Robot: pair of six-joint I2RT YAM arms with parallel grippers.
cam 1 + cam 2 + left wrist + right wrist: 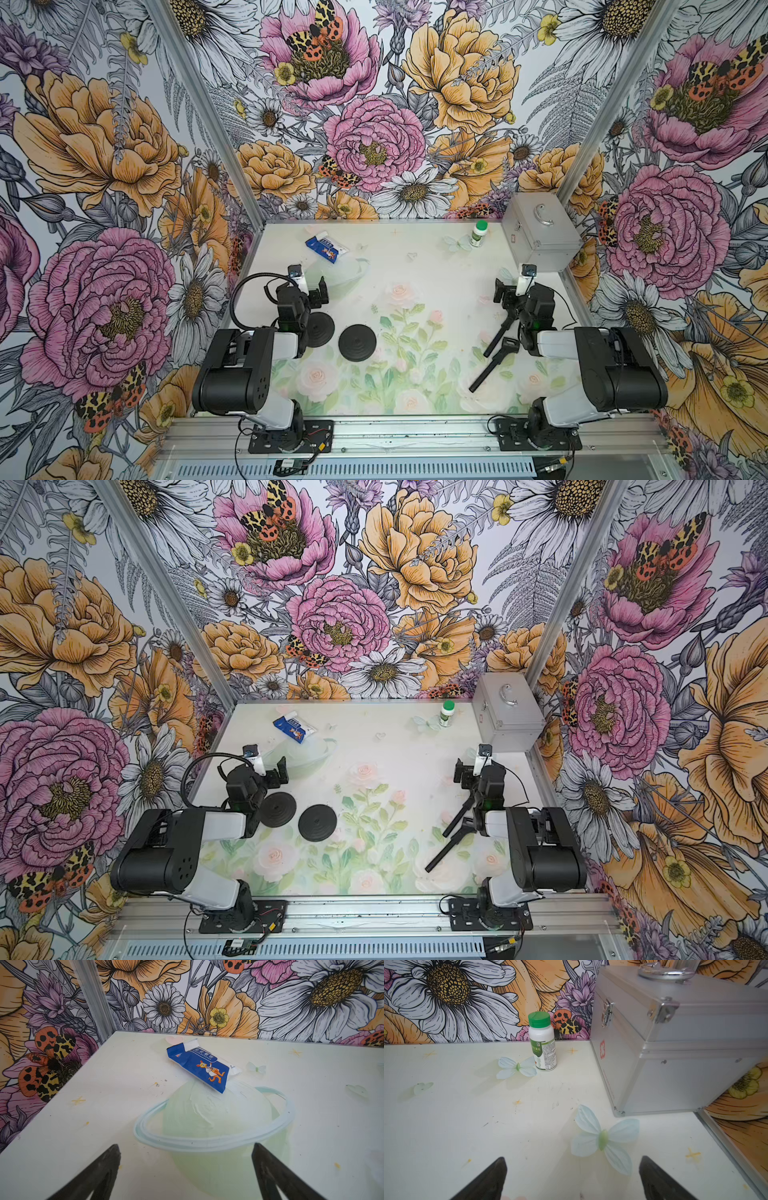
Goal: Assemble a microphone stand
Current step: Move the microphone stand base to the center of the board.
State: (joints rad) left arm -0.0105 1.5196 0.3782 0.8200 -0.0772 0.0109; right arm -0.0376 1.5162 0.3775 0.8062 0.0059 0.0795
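Observation:
Two black round bases lie on the table in both top views. One base (357, 343) lies in the open near the middle, and a second base (321, 329) sits half under my left arm. On the right side lie two black poles, one (498, 334) partly under my right arm and one (490, 368) nearer the front. My left gripper (321, 291) (187, 1147) is open and empty behind the bases. My right gripper (501, 292) (572, 1160) is open and empty behind the poles. Neither wrist view shows any stand part.
A blue gauze bandage packet (326, 248) (199, 1066) lies at the back left. A white bottle with a green cap (478, 233) (543, 1043) stands at the back right, beside a shut silver case (538, 228) (675, 1043) in the corner. Patterned walls enclose three sides.

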